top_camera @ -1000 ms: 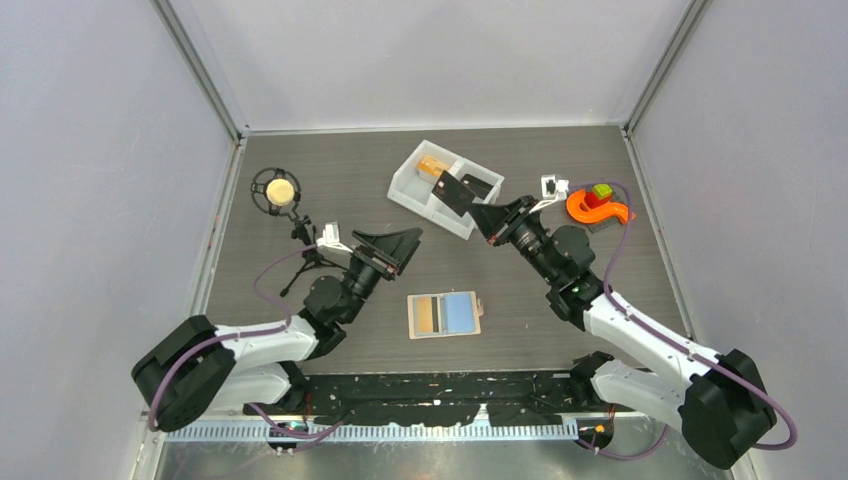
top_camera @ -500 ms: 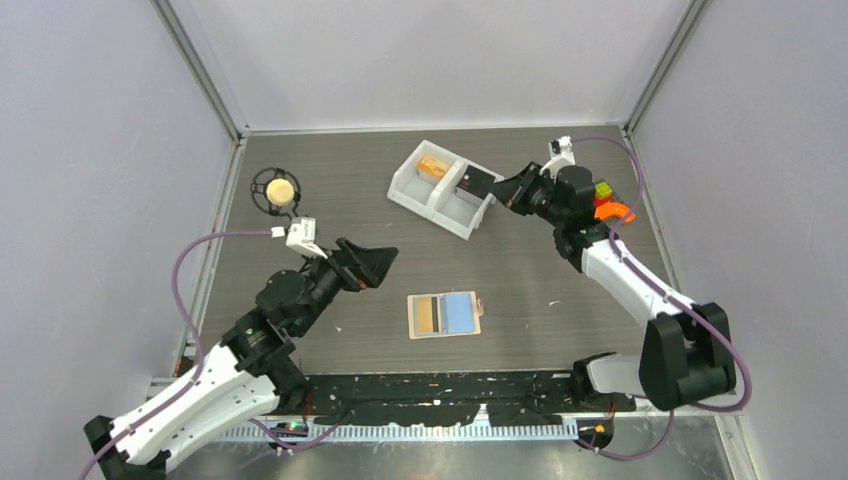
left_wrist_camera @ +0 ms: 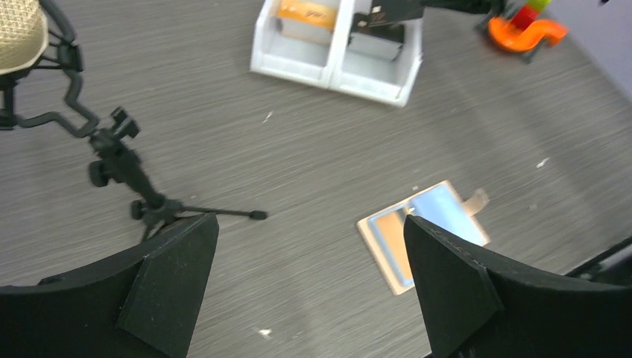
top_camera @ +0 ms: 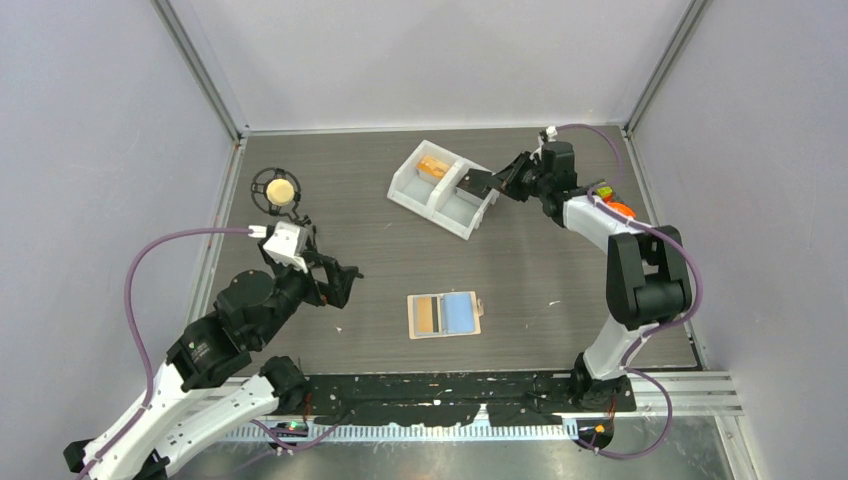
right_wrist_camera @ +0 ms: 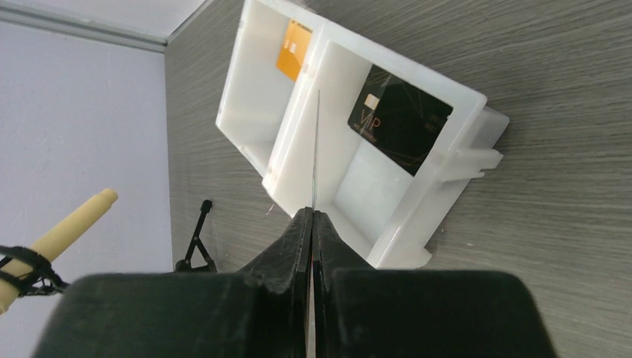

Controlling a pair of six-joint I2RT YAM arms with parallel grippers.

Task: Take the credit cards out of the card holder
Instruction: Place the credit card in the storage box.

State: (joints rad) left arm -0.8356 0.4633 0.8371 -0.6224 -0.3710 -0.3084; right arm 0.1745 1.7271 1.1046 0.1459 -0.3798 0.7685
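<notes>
The beige card holder (top_camera: 444,314) lies open on the table, with a light blue lining on the right and an orange-tan panel on the left. In the left wrist view the card holder (left_wrist_camera: 387,231) is partly hidden behind my right-hand finger. My left gripper (top_camera: 343,285) (left_wrist_camera: 309,224) hangs open and empty to its left. My right gripper (top_camera: 497,188) (right_wrist_camera: 313,212) is shut on a thin dark card (right_wrist_camera: 316,149), seen edge-on over the white bin (top_camera: 425,205). A black card (right_wrist_camera: 399,119) lies in one compartment and an orange card (right_wrist_camera: 293,48) in the other.
A microphone (top_camera: 278,190) on a small black tripod (left_wrist_camera: 127,179) stands at the back left. An orange piece with coloured blocks (top_camera: 610,202) sits at the back right, beside the right arm. Grey walls and metal rails enclose the table.
The right gripper has lowered its dark card toward the bin's right compartment. The left arm has drawn back to the left, still open.
</notes>
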